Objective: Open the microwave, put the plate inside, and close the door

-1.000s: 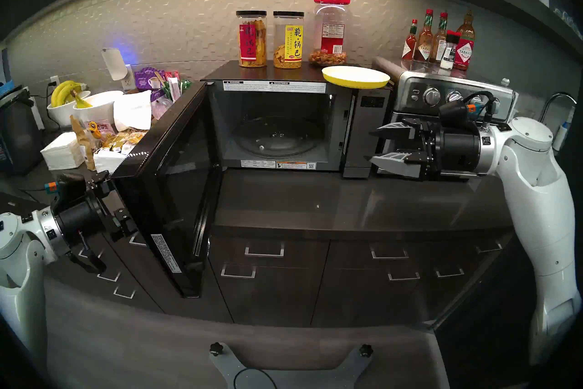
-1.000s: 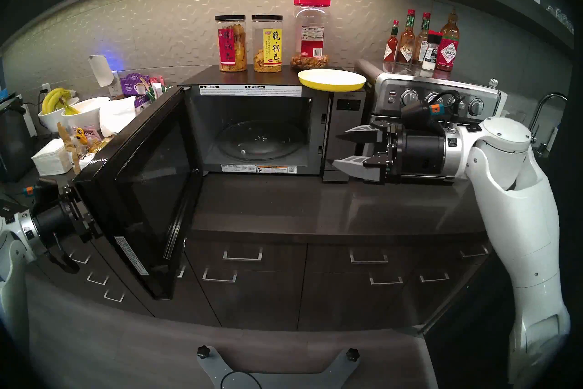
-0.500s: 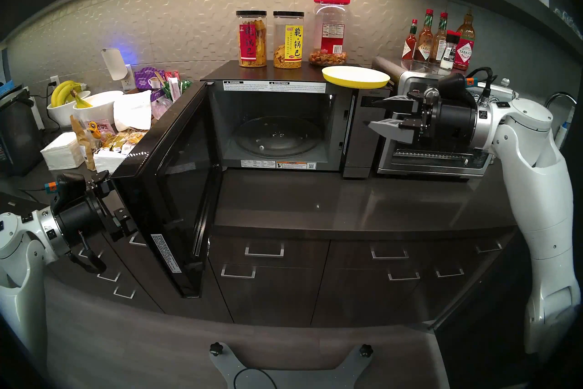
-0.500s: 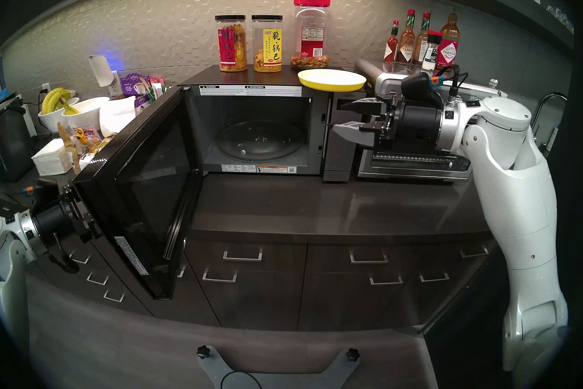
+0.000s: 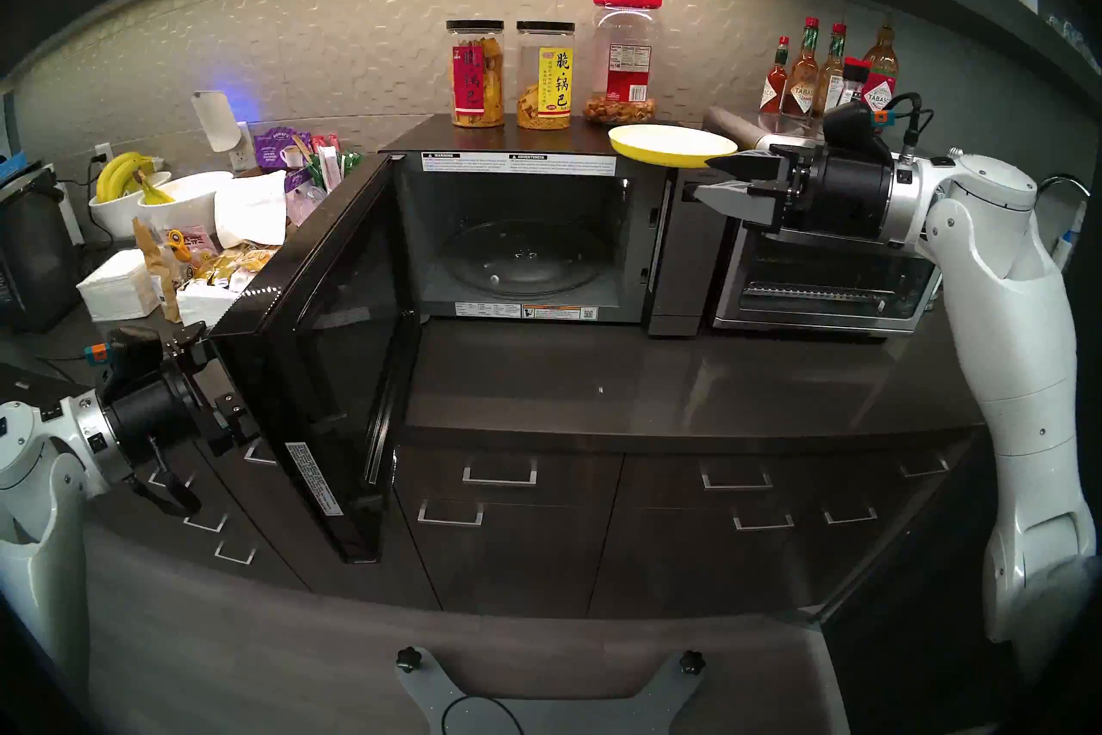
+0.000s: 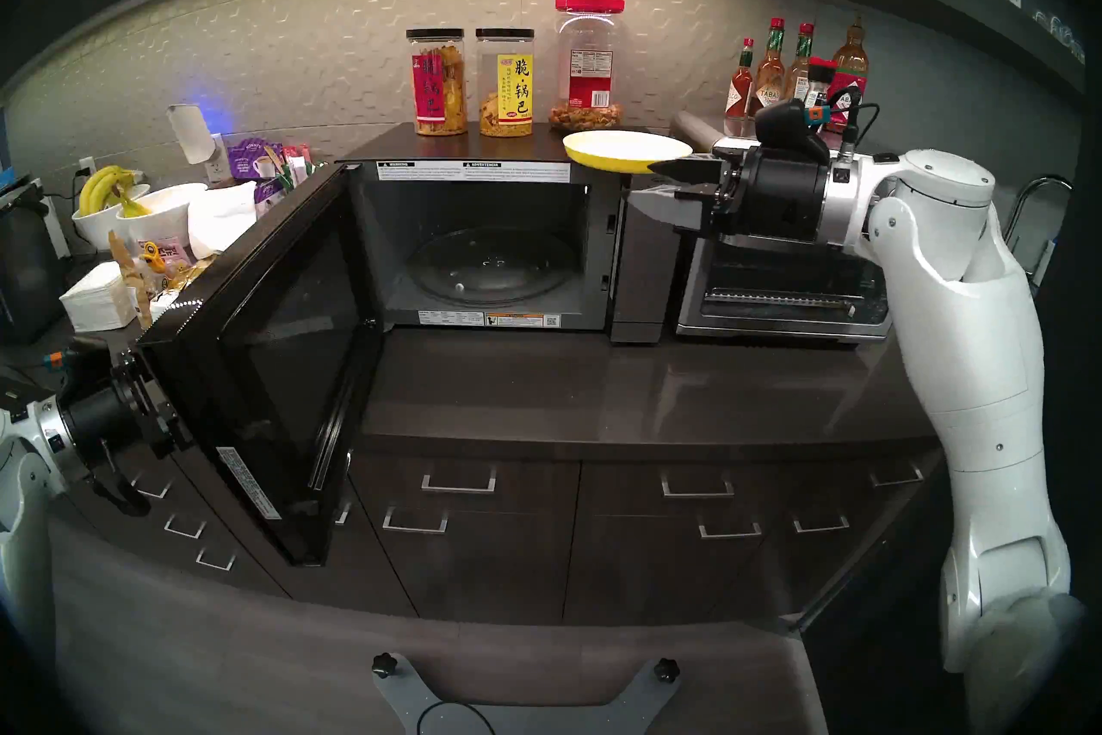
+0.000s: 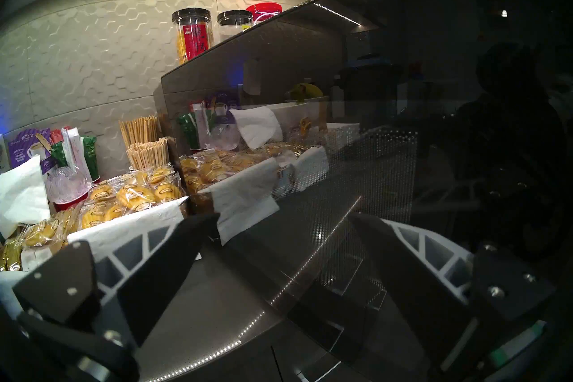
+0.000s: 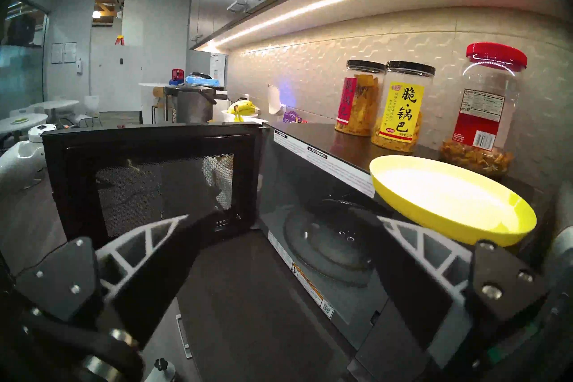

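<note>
We see the microwave [image 5: 536, 238] door [image 5: 316, 352] open — the right tool [image 5: 709, 176], released, at the plate's [image 5: 671, 143] three o'clock; left tool [image 7: 279, 235] released beside the door.

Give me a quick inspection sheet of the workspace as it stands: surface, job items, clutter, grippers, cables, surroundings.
Surface: dark countertop, bare in front of the microwave.
Job's things: door swung wide open; cavity holds only the glass turntable; yellow plate on the microwave's top right corner, overhanging the front edge.
Clutter: three snack jars on the microwave; toaster oven to the right with sauce bottles on it; bananas, napkins, snack packets to the left.
Grippers: right gripper open, level with the plate's right rim, not gripping it; left gripper open behind the door's outer face.
Cables: black cable looping off the right wrist.
Surroundings: wall cabinets, tiled backsplash, drawers below.
</note>
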